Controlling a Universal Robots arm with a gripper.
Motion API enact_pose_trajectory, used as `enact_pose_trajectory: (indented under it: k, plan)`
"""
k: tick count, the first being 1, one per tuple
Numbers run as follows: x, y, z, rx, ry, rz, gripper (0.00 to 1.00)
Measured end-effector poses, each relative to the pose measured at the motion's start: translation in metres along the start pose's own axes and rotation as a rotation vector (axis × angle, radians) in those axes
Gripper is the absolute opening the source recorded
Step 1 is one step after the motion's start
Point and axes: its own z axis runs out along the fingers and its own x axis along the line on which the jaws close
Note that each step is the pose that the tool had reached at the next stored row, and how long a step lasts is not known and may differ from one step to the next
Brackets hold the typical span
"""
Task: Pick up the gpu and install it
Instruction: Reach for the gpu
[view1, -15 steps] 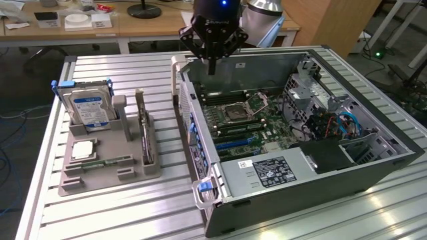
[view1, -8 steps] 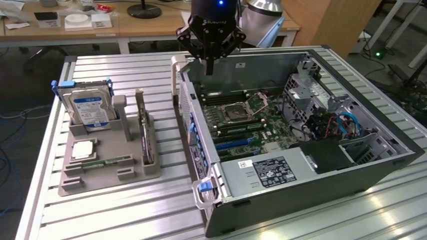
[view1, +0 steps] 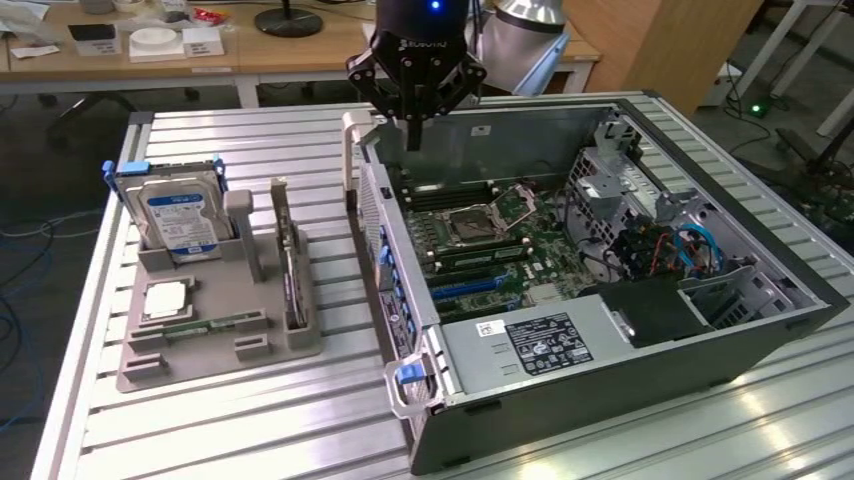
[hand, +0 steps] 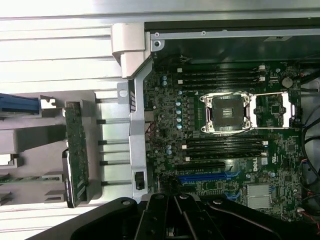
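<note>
**Arm and gripper: outward appearance**

The gripper (view1: 412, 138) is matt black throughout. Its housing is a squat block with a line of small white lettering (view1: 424, 44) across its face. Angular link bars (view1: 363, 72), jointed like knuckles, spring from either side of the housing and carry two slim black fingers (view1: 412, 125). Above the housing sits a black cylindrical wrist collar (view1: 424, 15) with a small blue light (view1: 434, 5) glowing on it. Behind it in the exterior view, the arm tube (view1: 514, 50) is smooth and silvery grey, topped by a paler rounded joint cap (view1: 531, 10). In the wrist view the black link bars show round pivot pins (hand: 158, 197) and glossy, bevelled edges.
</note>
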Motion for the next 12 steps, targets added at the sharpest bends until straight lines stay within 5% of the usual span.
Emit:
enact_pose_trajectory:
  k: [12]
  plan:
    - [0.0072, -0.0006, -0.0002, 0.0, 0.0, 0.0, 0.11]
